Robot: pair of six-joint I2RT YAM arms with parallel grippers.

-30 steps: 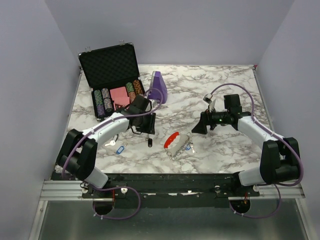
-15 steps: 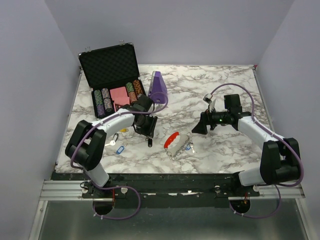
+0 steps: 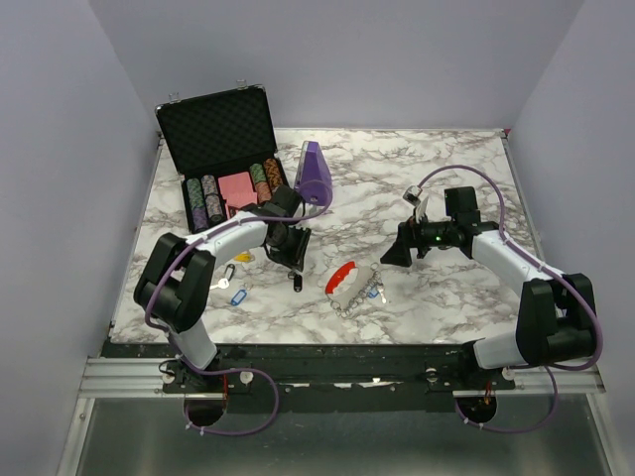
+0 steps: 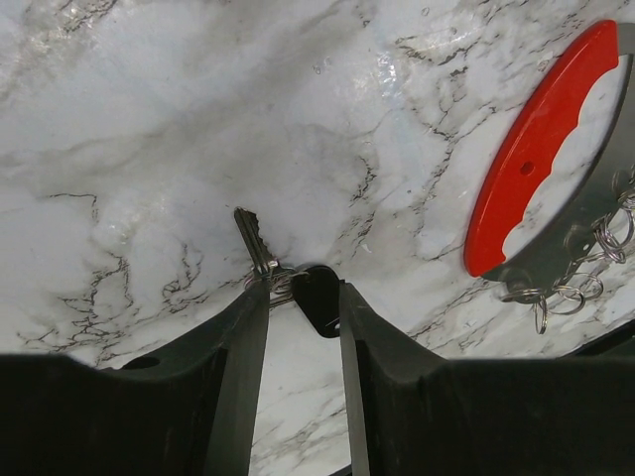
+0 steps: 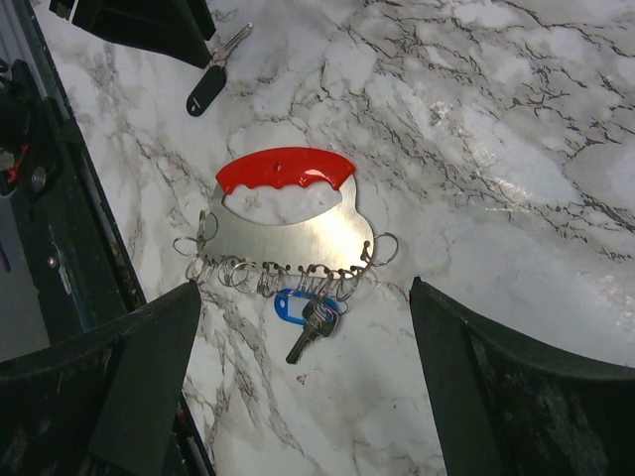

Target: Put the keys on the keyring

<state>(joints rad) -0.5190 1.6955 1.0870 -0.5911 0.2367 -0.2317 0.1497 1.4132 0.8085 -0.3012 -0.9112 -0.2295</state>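
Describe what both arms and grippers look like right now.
The left arm and right arm have white link shells, black joints and a purple cable looping along each. The left gripper and right gripper are matte black with two wedge-shaped fingers. A small green light glows near the right wrist.

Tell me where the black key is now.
In the top view the black key lies on the table, left of centre, just left of the red keyring; the left wrist view shows it between the jaws of the left gripper.

From the red-handled steel keyring (image 3: 342, 276), bare marble tabletop (image 3: 397, 169) lies open toward one o'clock; an open black chip case (image 3: 218, 127) and purple plastic stand (image 3: 316, 167) block ten to twelve.
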